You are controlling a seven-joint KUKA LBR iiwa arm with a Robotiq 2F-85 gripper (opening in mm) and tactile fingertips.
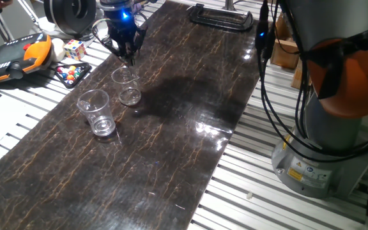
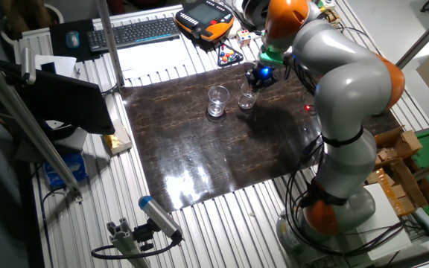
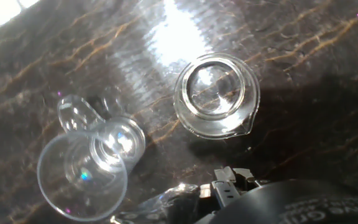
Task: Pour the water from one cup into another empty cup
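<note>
Clear plastic cups (image 1: 96, 110), glossy marbled mat (image 1: 171, 128).

Little here can be read. The robot base (image 1: 312, 169) carries small stickers (one a yellow warning triangle), but their print is too fine to make out. The shorter cup (image 1: 128, 86) shows only faint marks, not legible as numbers.

A robotics lab: a grey-and-orange robot arm (image 2: 348, 112) bolted beside a slotted aluminium-profile table (image 1: 248, 185), an orange teach pendant (image 1: 15, 56) and black keyboard (image 2: 136, 31) at its far edge.
</note>
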